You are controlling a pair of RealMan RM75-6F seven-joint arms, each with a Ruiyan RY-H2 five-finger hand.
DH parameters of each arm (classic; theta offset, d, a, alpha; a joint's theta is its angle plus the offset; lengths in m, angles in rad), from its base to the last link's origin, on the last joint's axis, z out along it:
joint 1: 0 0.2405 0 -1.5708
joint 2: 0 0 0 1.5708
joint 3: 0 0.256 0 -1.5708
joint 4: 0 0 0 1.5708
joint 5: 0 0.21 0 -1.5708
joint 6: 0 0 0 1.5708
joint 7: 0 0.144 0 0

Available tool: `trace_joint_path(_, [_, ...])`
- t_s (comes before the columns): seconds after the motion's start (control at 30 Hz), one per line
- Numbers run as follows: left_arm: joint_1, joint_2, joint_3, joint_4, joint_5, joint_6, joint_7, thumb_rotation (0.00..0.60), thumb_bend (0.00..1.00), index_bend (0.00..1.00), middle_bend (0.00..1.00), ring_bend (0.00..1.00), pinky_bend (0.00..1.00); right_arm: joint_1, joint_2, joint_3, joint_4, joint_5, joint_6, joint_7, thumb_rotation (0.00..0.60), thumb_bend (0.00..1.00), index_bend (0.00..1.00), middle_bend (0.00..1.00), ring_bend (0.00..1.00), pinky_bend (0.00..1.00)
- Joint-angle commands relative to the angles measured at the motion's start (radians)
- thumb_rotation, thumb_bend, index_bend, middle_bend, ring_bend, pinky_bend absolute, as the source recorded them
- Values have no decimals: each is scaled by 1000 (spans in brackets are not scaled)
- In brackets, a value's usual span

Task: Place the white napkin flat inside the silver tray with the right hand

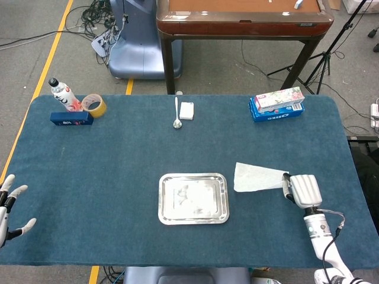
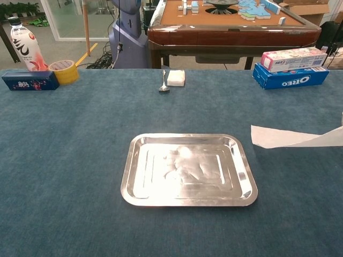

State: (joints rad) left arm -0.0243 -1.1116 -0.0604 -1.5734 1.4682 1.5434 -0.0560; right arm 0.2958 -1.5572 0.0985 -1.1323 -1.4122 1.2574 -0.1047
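The white napkin (image 1: 257, 177) (image 2: 289, 138) lies to the right of the silver tray (image 1: 193, 176) (image 2: 185, 137), on the blue cloth. Its right edge is raised off the cloth while its left part still rests on it, apart from the tray. My right hand (image 1: 302, 189) grips that raised right edge near the table's front right. The chest view shows the napkin slanting up toward the frame's right border, with the hand itself out of frame. The tray holds nothing. My left hand (image 1: 9, 210) hangs at the front left edge, fingers apart and holding nothing.
At the back stand a spoon (image 1: 176, 112) and a small white block (image 1: 186, 110), a blue Oreo box with a tissue pack on top (image 1: 276, 105), and at the back left a bottle (image 1: 62, 93), a tape roll (image 1: 93, 105) and a blue box (image 1: 71, 118).
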Motion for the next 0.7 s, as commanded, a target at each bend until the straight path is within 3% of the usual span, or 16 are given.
trace_joint_path(0.03, [1, 1, -1, 0, 0, 2, -3, 600, 171, 209, 0, 0, 242, -2, -7, 5, -9, 4, 8, 5, 600, 658, 624, 1000, 1000, 1000])
trace_joint_path(0.7, [3, 5, -2, 0, -1, 5, -11, 600, 171, 209, 0, 0, 242, 18, -27, 23, -76, -35, 64, 15, 600, 677, 632, 1000, 1000, 1000])
